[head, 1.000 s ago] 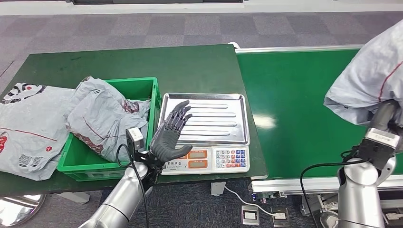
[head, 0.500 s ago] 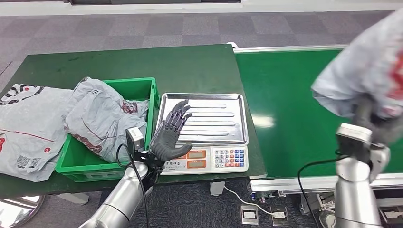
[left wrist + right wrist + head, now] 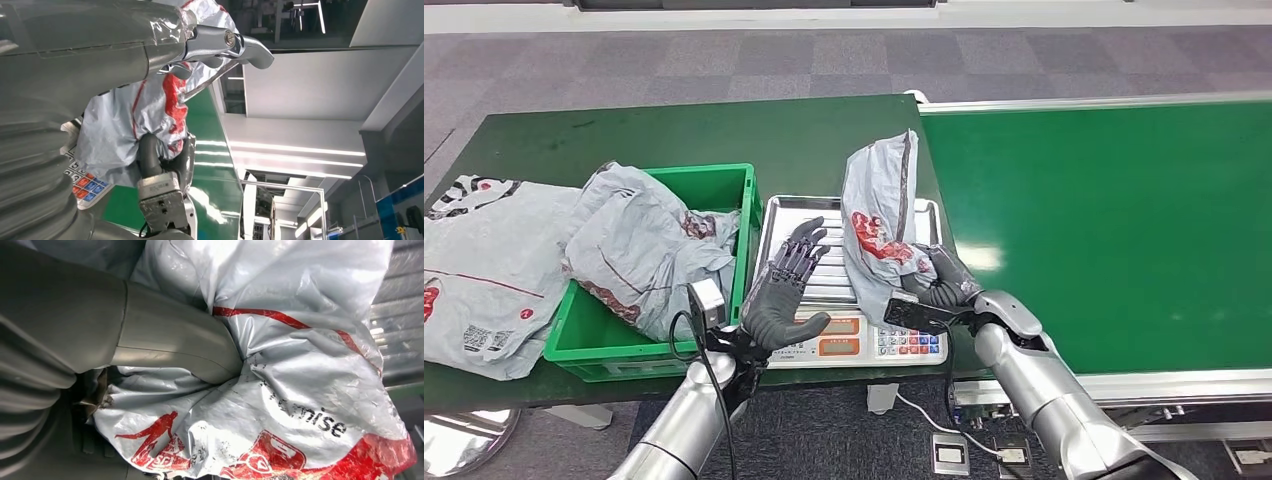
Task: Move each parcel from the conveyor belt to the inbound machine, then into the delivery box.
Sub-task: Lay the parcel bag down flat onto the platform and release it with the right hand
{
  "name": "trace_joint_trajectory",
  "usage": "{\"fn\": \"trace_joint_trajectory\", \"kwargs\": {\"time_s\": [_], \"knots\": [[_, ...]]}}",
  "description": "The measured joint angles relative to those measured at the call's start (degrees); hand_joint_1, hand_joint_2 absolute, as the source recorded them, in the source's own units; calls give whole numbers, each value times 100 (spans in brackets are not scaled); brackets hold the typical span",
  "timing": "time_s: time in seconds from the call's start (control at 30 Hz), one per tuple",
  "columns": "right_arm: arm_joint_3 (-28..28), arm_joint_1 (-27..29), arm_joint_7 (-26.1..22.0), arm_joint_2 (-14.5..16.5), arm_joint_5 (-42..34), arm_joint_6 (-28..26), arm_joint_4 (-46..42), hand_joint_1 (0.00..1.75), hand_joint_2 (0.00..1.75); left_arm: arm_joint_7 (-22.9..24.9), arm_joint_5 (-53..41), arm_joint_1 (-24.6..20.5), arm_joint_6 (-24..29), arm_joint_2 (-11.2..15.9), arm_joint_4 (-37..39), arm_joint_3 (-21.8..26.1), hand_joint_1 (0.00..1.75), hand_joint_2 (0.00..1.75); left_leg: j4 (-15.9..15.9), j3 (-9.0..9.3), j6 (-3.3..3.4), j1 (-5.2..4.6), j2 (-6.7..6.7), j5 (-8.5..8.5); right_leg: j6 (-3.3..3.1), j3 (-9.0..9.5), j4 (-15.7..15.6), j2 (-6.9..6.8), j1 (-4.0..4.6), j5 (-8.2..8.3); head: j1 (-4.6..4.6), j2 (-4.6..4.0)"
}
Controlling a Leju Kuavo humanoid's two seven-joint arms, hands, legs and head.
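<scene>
Grasping a grey parcel (image 3: pixel 879 220) with red print, the right hand (image 3: pixel 936 280) is held at the right edge of the scale (image 3: pixel 854 262), the parcel standing upright over the steel pan. The left hand (image 3: pixel 782 290), fingers spread and holding nothing, is raised over the scale's left edge. A green crate (image 3: pixel 734 190) with another parcel (image 3: pixel 639 250) is set just left of the scale; the conveyor belt (image 3: pixel 1104 220) lies to its right.

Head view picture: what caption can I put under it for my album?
Right hand holds a grey parcel over the scale; left hand waits open.
</scene>
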Motion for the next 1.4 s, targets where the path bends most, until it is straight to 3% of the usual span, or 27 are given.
{"fn": "trace_joint_trajectory", "kwargs": {"time_s": [0.33,0.63,1.3,1.4], "knots": [[243,-214,-261,31,-352,-176,441,175,175,0,26,7,-1,-2,0,0,0,175,1,15,-2,0,7,2,1,9,0,7,1,4,-1,0],[266,-139,-947,74,-1079,-1097,479,175,175,0,98,6,-31,-23,0,0,0,175,1,7,-3,0,5,1,2,1,1,6,0,3,-1,0],[266,-117,-1136,125,-1223,-1236,479,175,175,0,102,6,-98,-35,2,0,0,175,1,3,-1,-1,3,0,2,0,0,6,-1,3,-2,0],[306,-217,-1264,169,-1383,-750,481,175,175,0,106,1,-154,-42,12,0,0,175,1,-6,-2,-1,6,0,1,-4,3,10,-1,5,0,0]]}}
